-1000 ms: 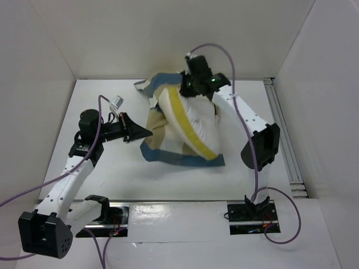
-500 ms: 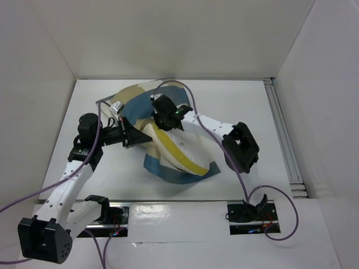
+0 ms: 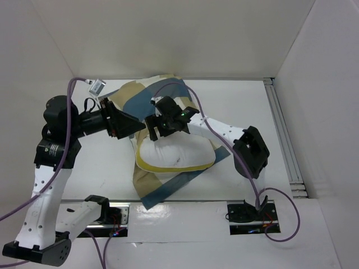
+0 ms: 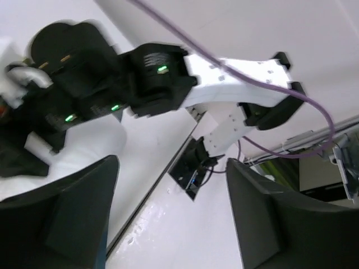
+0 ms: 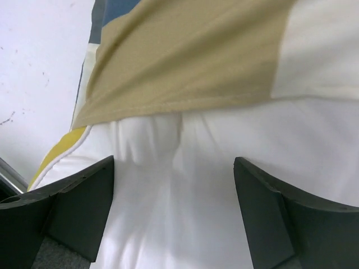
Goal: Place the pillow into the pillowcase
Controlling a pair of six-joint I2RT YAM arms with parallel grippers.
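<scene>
My left gripper [image 3: 130,120] hangs open, its 2 fingers [image 4: 61,218] spread wide with nothing between them (only my right arm [image 4: 235,95] shows through the gap). It sits just off the 10 o'clock corner of the pillow [image 3: 174,157], over the pillowcase [image 3: 160,95], with its tips pointing toward 3 o'clock. It is well above the cloth, not touching it.

My right gripper [image 3: 159,130] is also open. It hovers at the pillow's 11 o'clock edge, and my wrist camera shows both fingers [image 5: 73,207] set far apart with the white quilted face filling the space between them. I cannot tell whether the pads press into the pillow or stay just above it. Neither gripper is clamped on anything.

The pillow lies flat near the middle of the table [image 3: 241,101], its long side running from 9 to 3 o'clock. Its yellow piping [image 3: 188,167] shows along the 6 o'clock edge and both ends. Most of it is bare and outside the pillowcase. Only its 12 o'clock edge goes under the cloth, where a tan hem [image 5: 185,95] lies across the white.

The pillowcase is spread beneath it. Blue and tan blocks fan out toward 11 and 12 o'clock as far as the back wall, and a blue-edged flap [image 3: 160,190] reaches out at 7 o'clock toward my bases.
</scene>
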